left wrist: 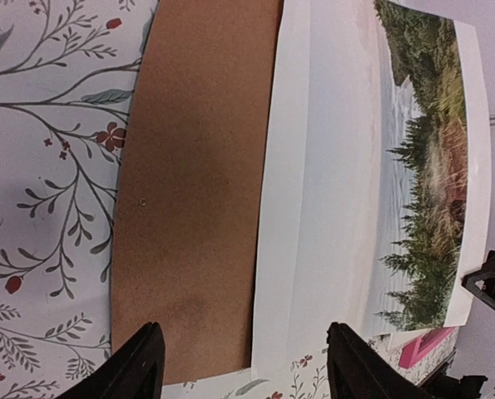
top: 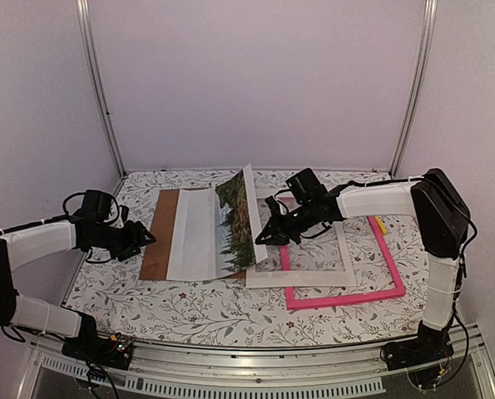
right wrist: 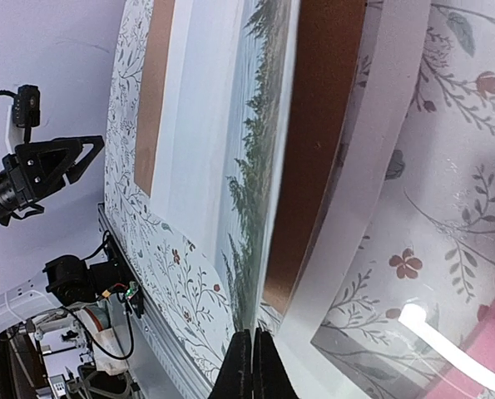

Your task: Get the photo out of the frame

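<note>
On the left of the tabletop, near its left edge, the left gripper is seen with its fingers set wide apart and nothing between them. It is pointed at the left edge of a brown board; whether the board is touched cannot be told. The board is laid flat, left of the tabletop's middle. The photo is found out of the frame, with its left part resting on the board and its right edge lifted and curled upward. That raised edge is pinched by the right gripper, whose fingers are pressed together on the sheet in the wrist view. Right of it, a white mat is spread flat, partly over the pink frame, which is laid on the right half of the tabletop, close to its right edge.
</note>
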